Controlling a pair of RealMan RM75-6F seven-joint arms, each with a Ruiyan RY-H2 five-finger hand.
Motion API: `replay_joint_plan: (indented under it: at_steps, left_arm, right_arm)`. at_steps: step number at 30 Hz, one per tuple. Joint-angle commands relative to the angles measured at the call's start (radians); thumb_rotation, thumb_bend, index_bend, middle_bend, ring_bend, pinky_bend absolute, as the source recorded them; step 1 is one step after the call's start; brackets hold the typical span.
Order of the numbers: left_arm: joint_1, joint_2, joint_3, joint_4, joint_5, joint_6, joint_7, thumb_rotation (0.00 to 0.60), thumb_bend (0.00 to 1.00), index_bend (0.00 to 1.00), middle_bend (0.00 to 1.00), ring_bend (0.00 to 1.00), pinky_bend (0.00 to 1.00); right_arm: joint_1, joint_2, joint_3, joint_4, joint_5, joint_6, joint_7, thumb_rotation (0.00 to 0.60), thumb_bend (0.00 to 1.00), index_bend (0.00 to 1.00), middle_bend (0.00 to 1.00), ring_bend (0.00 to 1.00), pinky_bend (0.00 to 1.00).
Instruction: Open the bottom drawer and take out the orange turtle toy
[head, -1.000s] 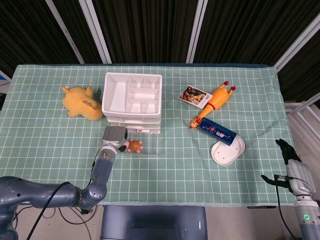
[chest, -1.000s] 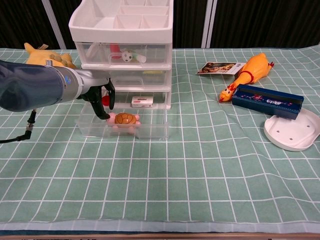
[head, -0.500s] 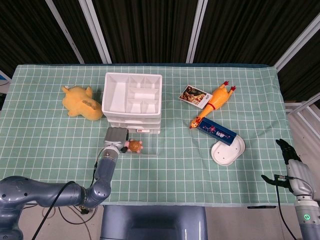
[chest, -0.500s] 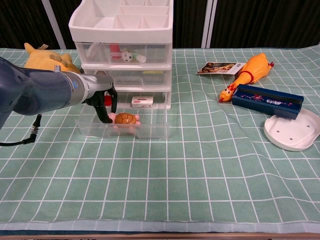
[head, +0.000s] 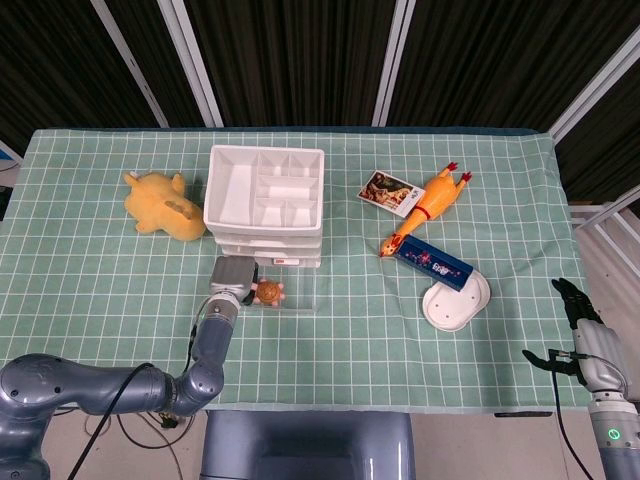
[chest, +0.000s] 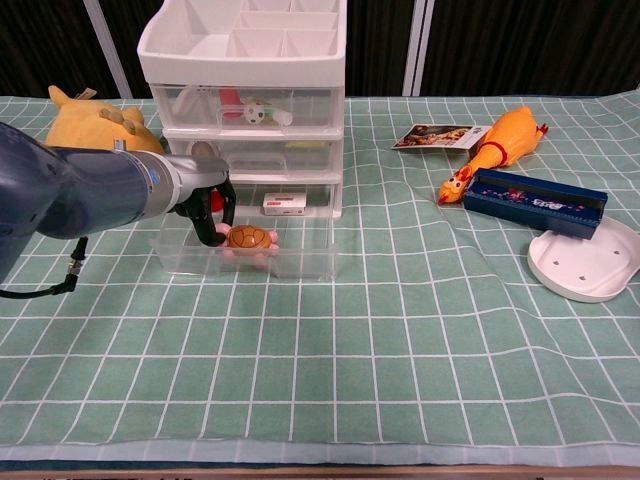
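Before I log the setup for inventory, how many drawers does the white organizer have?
3 under the open top tray: top drawer, middle drawer, both shut, and the bottom drawer pulled out, holding the orange turtle toy.

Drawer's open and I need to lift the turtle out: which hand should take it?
The left hand: it hangs inside the open bottom drawer, right beside the orange turtle toy. The right hand sits off the table's right edge, far away.

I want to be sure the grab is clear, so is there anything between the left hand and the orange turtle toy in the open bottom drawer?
Nothing visible blocks it. The left hand reaches down into the open bottom drawer, its fingers right beside the orange turtle toy. The drawer is open on top, with no other item between them.
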Motion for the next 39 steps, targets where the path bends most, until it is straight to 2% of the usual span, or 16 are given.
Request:
replay_joint_plan:
  at_steps: [1, 11, 19, 24, 28, 33, 39]
  left_arm:
    - [0.006, 0.007, 0.000, -0.017, 0.017, 0.008, -0.009, 0.600, 0.47, 0.56, 1.00, 1.00, 1.00]
    - [0.038, 0.076, -0.009, -0.158, 0.104, 0.077, -0.054, 0.600, 0.48, 0.56, 1.00, 1.00, 1.00]
    - [0.093, 0.195, 0.009, -0.399, 0.236, 0.184, -0.089, 0.600, 0.48, 0.56, 1.00, 1.00, 1.00]
    - [0.151, 0.281, 0.085, -0.567, 0.302, 0.233, -0.092, 0.600, 0.48, 0.56, 1.00, 1.00, 1.00]
    - [0.199, 0.316, 0.164, -0.640, 0.348, 0.260, -0.101, 0.600, 0.48, 0.56, 1.00, 1.00, 1.00]
    - [0.249, 0.331, 0.245, -0.663, 0.400, 0.257, -0.121, 0.600, 0.48, 0.55, 1.00, 1.00, 1.00]
    - [0.282, 0.324, 0.285, -0.619, 0.419, 0.247, -0.136, 0.600, 0.47, 0.52, 1.00, 1.00, 1.00]
  right_arm:
    - [0.000, 0.000, 0.000, 0.000, -0.001, 0.001, 0.000, 0.600, 0.11, 0.00, 0.00, 0.00, 0.18]
    - [0.000, 0.000, -0.001, 0.001, -0.004, 0.002, -0.001, 0.600, 0.11, 0.00, 0.00, 0.00, 0.18]
    - [-0.001, -0.001, -0.001, 0.000, -0.006, 0.006, -0.007, 0.600, 0.11, 0.00, 0.00, 0.00, 0.18]
    - [-0.002, -0.003, -0.002, 0.001, -0.009, 0.011, -0.014, 0.600, 0.11, 0.00, 0.00, 0.00, 0.18]
    - [-0.002, -0.004, -0.002, 0.000, -0.010, 0.013, -0.019, 0.600, 0.11, 0.00, 0.00, 0.00, 0.18]
    - [-0.002, -0.004, -0.003, -0.002, -0.007, 0.011, -0.021, 0.600, 0.11, 0.00, 0.00, 0.00, 0.18]
    - [-0.002, -0.003, -0.002, -0.003, -0.008, 0.011, -0.019, 0.600, 0.11, 0.00, 0.00, 0.00, 0.18]
